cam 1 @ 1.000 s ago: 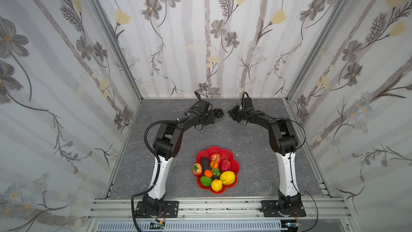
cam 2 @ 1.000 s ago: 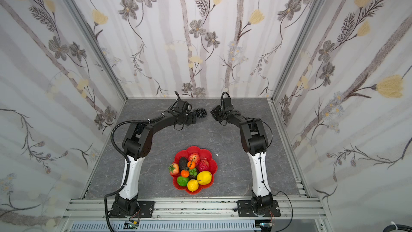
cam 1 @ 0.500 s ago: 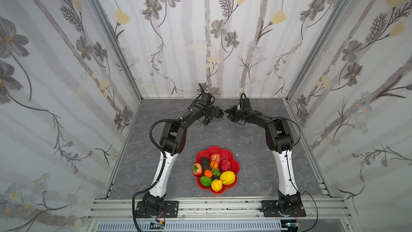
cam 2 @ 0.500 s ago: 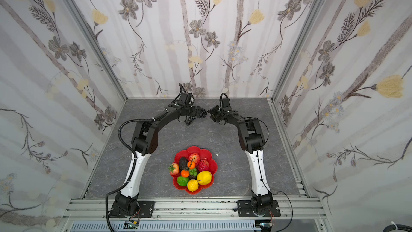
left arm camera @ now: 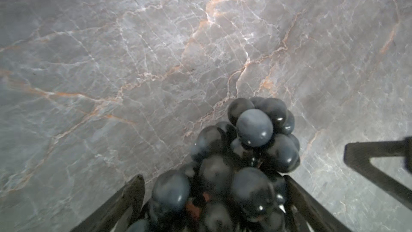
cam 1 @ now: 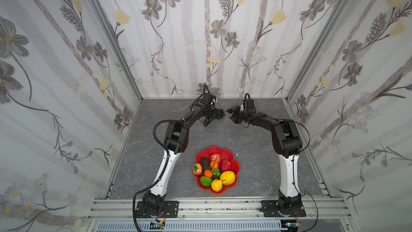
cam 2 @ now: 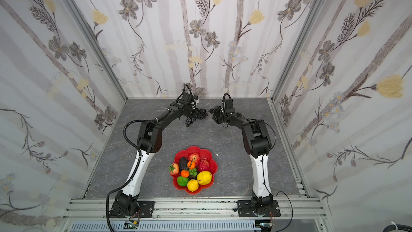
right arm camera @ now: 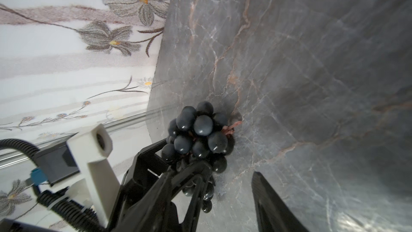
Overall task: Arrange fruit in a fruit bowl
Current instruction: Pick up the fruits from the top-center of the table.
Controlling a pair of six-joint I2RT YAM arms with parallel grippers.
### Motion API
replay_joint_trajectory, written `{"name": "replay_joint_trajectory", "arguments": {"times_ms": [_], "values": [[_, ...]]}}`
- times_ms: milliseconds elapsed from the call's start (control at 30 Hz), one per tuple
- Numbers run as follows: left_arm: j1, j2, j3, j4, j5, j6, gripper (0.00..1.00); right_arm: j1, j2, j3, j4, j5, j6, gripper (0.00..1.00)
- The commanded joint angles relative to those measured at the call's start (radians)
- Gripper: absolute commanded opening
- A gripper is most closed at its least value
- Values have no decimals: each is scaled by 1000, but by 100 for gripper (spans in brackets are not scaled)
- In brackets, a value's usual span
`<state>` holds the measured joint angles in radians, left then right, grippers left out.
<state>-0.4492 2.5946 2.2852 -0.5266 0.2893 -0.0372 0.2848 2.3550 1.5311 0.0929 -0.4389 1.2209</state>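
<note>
Grapes (left arm camera: 254,128) hang clamped in the left gripper (cam 1: 215,114), held clear of the table (cam 1: 249,148) near its far edge, a few berries dangling; right gripper (cam 1: 232,114) faces them just beside, jaws spread and empty; fruit bowl (cam 1: 225,151) stands well apart between the arm bases, filled with other fruit (cam 1: 227,177).

Grapes (cam 1: 207,122) hang well behind the fruit-filled bowl (cam 1: 225,151).
</note>
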Motion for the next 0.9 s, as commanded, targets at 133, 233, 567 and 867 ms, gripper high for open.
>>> {"name": "replay_joint_trajectory", "arguments": {"times_ms": [133,233,567,867], "values": [[-6,-14,-21,-58,58,45,78,1,-98,-78,50,11,-49,61],[-11,-53,-75,-15,63,31,70,-3,-119,-100,38,16,-67,61],[-19,-203,-302,202,48,-36,51,-9,-179,-222,115,-6,-58,61],[-23,-300,-447,321,58,-89,45,-13,-273,-353,163,-23,-68,62]]}}
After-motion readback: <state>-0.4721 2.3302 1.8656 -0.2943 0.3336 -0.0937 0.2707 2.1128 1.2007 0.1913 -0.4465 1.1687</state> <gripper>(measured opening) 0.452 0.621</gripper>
